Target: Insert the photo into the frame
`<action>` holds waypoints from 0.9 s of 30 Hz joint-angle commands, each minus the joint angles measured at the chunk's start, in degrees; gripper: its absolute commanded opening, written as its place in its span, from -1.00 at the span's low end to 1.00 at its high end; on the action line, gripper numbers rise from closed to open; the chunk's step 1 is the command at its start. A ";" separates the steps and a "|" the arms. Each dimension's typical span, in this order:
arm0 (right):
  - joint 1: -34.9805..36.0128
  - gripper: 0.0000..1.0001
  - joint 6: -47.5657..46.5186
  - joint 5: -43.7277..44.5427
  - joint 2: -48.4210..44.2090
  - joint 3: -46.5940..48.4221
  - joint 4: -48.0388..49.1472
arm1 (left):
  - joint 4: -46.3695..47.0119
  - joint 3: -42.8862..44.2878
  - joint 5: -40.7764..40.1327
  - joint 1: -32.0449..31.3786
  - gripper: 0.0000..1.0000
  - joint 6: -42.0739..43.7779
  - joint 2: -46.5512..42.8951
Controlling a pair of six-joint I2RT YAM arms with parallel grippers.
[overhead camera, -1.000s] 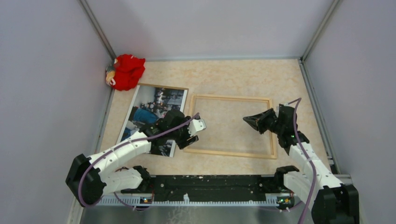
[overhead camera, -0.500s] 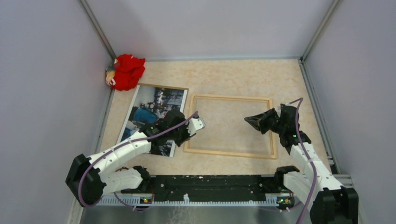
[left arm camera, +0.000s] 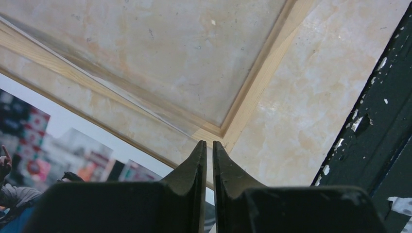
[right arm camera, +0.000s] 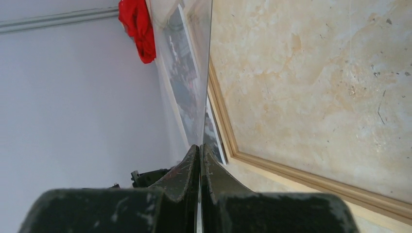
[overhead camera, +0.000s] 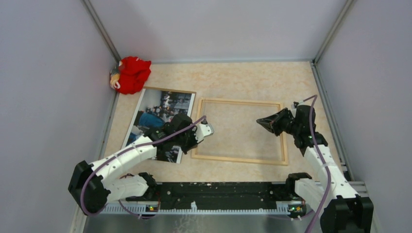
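Photo (overhead camera: 163,119) lies flat, face up, on a brown backing board (overhead camera: 170,89), just to the outer left of the L gripper (left arm camera: 209,143); it's not in the frame (overhead camera: 238,159) yet. Frame lies flat on the table (overhead camera: 243,80) between the two grippers, w/ its near-left corner right under the L tips. Clear pane (right arm camera: 187,73) is tipped up out of the frame on the side of the R gripper (right arm camera: 200,148); its opposite edge seems to rest down by the L gripper.

Risks, as I judge them: pane is held by one thin edge only, so a jolt could slip it from the R grip or drop it onto the frame. If the photo gets dragged across while the pane hangs low, the print may catch on the wood rail or buckle. L tips so near the corner could also nudge the frame and shift the pane's resting edge.

R gripper: fully closed, pinching the pane's edge, which runs up edge-on from its tips. L gripper: jaws nearly together, thin slit only, at the frame corner; can't tell if anything is pinched or touched. Red cloth (overhead camera: 132,74) sits in the corner well beyond the L gripper
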 commanded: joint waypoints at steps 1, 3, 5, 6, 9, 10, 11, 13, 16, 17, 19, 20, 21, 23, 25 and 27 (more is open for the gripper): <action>-0.61 -1.00 -2.98 -2.49 0.07 2.56 -2.19 | -1.71 2.72 1.32 -0.40 -0.71 -0.23 -1.79; -0.68 -1.00 -3.16 -2.59 -0.23 2.49 -2.58 | -1.87 2.92 1.61 -0.48 -0.73 -0.02 -2.16; -0.69 -1.00 -3.07 -2.61 -0.59 2.34 -2.67 | -2.16 3.15 1.02 -0.66 -0.67 -0.09 -2.27; -0.69 -1.00 -3.00 -2.61 -0.78 2.31 -2.68 | -2.21 3.22 0.83 -0.70 -0.46 -0.14 -2.42; -0.69 -1.00 -2.59 -2.64 -0.92 2.22 -2.37 | -1.22 2.48 -1.24 -1.58 0.96 -0.33 -3.73; -0.69 -1.00 -2.54 -2.69 -0.91 2.28 -2.25 | -0.79 2.02 -1.56 -2.12 0.97 0.16 -4.27; -0.69 -1.00 -2.39 -2.70 -0.83 2.29 -2.08 | -0.11 1.77 -2.44 -2.41 0.97 0.28 -4.67; -0.69 -1.00 -2.20 -2.79 -0.78 2.31 -1.96 | 0.86 1.86 -4.01 -2.79 0.98 0.20 -4.69; -0.69 -1.00 -2.12 -2.78 -0.74 2.35 -2.00 | 1.93 1.79 -4.75 -2.83 0.97 0.81 -4.59; -0.69 -1.00 -1.98 -2.83 -0.67 2.32 -1.93 | 2.69 1.73 -4.99 -2.78 0.97 1.22 -4.60; -0.69 -1.00 -1.84 -2.80 -0.65 2.22 -1.87 | 3.04 2.55 -6.23 -2.84 0.97 0.63 -4.67; -0.69 -1.00 -1.83 -2.79 -0.58 2.29 -1.90 | 2.91 3.12 -7.53 -2.78 0.97 -0.14 -4.72; -0.71 -1.00 -1.79 -2.87 -0.57 2.31 -1.97 | 3.63 3.19 -9.32 -2.79 0.98 -0.16 -5.01; -0.74 -1.00 -1.60 -2.92 -0.47 2.29 -1.89 | 6.07 2.63 -14.72 -2.80 0.98 -0.21 -5.16; -0.78 -1.00 -1.42 -3.03 -0.48 1.91 -1.71 | 7.37 2.67 -21.30 -2.80 0.98 -1.90 -4.68; -0.78 -1.00 -1.30 -3.27 -0.52 1.71 -1.64 | 5.54 4.09 -22.43 -2.76 0.98 -2.47 -4.45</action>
